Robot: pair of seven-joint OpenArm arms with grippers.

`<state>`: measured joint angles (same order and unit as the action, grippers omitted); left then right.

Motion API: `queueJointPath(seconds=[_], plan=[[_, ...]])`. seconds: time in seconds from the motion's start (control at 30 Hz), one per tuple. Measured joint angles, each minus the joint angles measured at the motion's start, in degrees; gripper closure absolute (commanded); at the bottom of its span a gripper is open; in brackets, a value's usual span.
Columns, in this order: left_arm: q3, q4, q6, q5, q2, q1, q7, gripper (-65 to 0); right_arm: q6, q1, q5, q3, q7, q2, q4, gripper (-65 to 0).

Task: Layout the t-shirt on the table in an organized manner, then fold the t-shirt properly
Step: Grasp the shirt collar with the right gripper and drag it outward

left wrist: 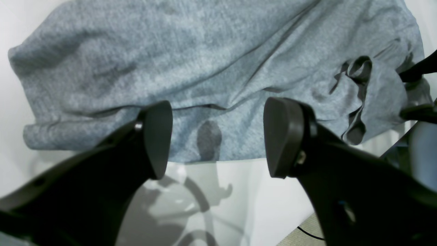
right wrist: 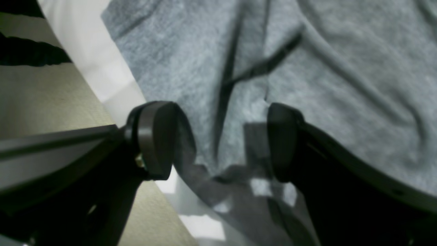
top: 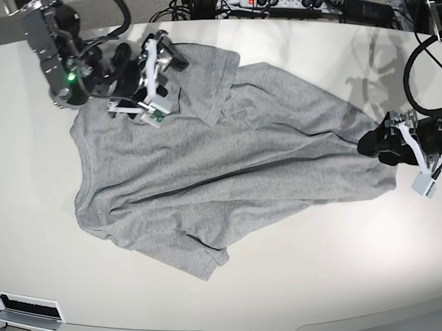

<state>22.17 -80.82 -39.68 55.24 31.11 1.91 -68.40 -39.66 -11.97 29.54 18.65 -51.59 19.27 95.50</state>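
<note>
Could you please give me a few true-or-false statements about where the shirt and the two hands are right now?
1. The t-shirt lies spread on the table, plain grey side up. True.
2. The left hand is clamped shut on a sleeve. False: its jaws stand open at the shirt's edge, with nothing between them.
3. The right hand is open over grey fabric near the table's edge. True.
4. The shirt is already folded into a neat rectangle. False: it lies unfolded and wrinkled, with long creases across the body.
5. Both hands are at the same end of the shirt. False: in the base view they sit at opposite ends.
</note>
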Motion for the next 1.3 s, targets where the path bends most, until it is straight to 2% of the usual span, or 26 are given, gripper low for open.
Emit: queueJointPath(seconds=[0.13,0.2,0.23,0.27,0.33,0.37,0.53,0.77,0.9,1.17,1.2,1.3], plan=[[0.0,0.0,0.0,0.0,0.0,0.0,0.0,-41.5,0.0,-0.2,-0.2,0.0,0.8,-2.1,0.0,-43.4],[0.0,0.0,0.0,0.0,0.0,0.0,0.0,-41.5,0.0,-0.2,-0.2,0.0,1.5,-2.4,0.0,-40.3],[0.0,0.0,0.0,0.0,0.0,0.0,0.0,-41.5,0.0,-0.2,-0.2,0.0,1.4,-2.5,0.0,-35.5],[0.0,0.0,0.0,0.0,0.0,0.0,0.0,-41.5,0.0,-0.2,-0.4,0.0,1.4,-2.5,0.0,-27.4],[0.0,0.0,0.0,0.0,0.0,0.0,0.0,-41.5,0.0,-0.2,-0.4,0.0,0.8,-2.5,0.0,-5.8],[0.0,0.0,0.0,0.0,0.0,0.0,0.0,-41.5,0.0,-0.2,-0.4,0.0,0.0,-2.6,0.0,0.0],[0.0,0.0,0.0,0.0,0.0,0.0,0.0,-41.5,0.0,-0.3,-0.4,0.0,-4.2,-2.6,0.4,0.0],[0.0,0.0,0.0,0.2,0.0,0.0,0.0,-41.5,0.0,-2.3,9.0,-0.1,-14.4,-1.5,12.5,0.0],[0.0,0.0,0.0,0.9,0.0,0.0,0.0,-41.5,0.0,-5.5,10.1,0.0,-17.3,1.6,15.1,0.0],[0.0,0.0,0.0,0.9,0.1,0.0,0.0,-41.5,0.0,-8.8,8.6,0.0,-17.2,8.7,15.1,0.0],[0.0,0.0,0.0,0.9,0.2,0.0,-0.3,-41.5,0.0,-8.9,7.6,0.0,-17.3,9.3,15.1,-1.6],[0.0,0.0,0.0,0.9,0.1,0.0,-0.3,-41.5,0.0,-8.7,4.2,0.0,-17.2,10.6,15.1,-13.1]])
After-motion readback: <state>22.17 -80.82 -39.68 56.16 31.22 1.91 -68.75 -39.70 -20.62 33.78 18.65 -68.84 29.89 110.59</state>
